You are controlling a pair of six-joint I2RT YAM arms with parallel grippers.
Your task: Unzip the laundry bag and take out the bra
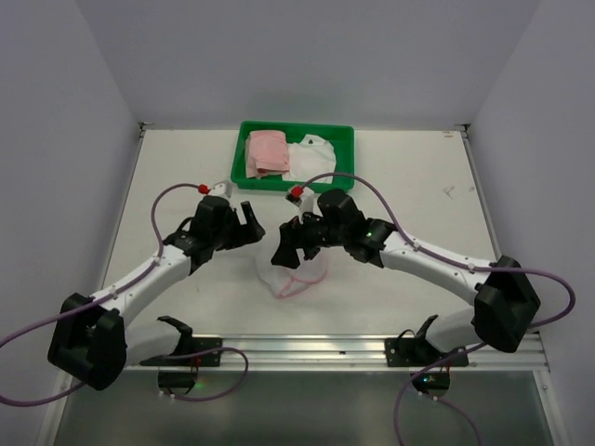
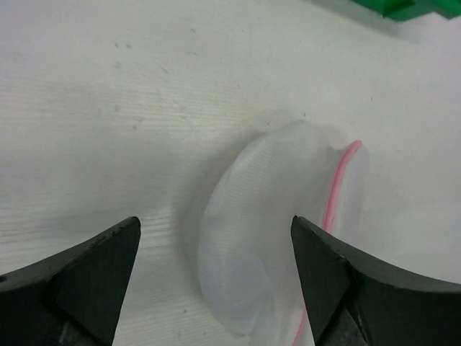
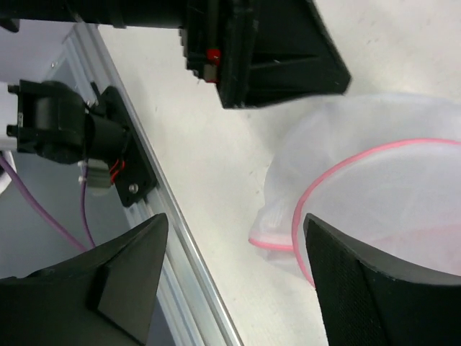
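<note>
The laundry bag [image 1: 293,275] is a white mesh pouch with pink zipper trim, lying on the table between my two grippers. My left gripper [image 1: 252,224] is open and empty, just left of and above the bag. In the left wrist view the bag [image 2: 266,231] lies between and beyond the open gripper [image 2: 216,220]. My right gripper [image 1: 290,248] is open and empty, hovering over the bag's top edge. In the right wrist view the open right gripper [image 3: 236,216] hangs over bare table, with the bag [image 3: 374,187] and its pink trim loop to the right. No bra can be made out through the mesh.
A green tray [image 1: 249,173] at the back holds a folded pink cloth [image 1: 268,151] and a white item [image 1: 311,156]; its corner shows in the left wrist view [image 2: 403,7]. A metal rail [image 1: 307,346] runs along the near edge. White walls stand at both sides.
</note>
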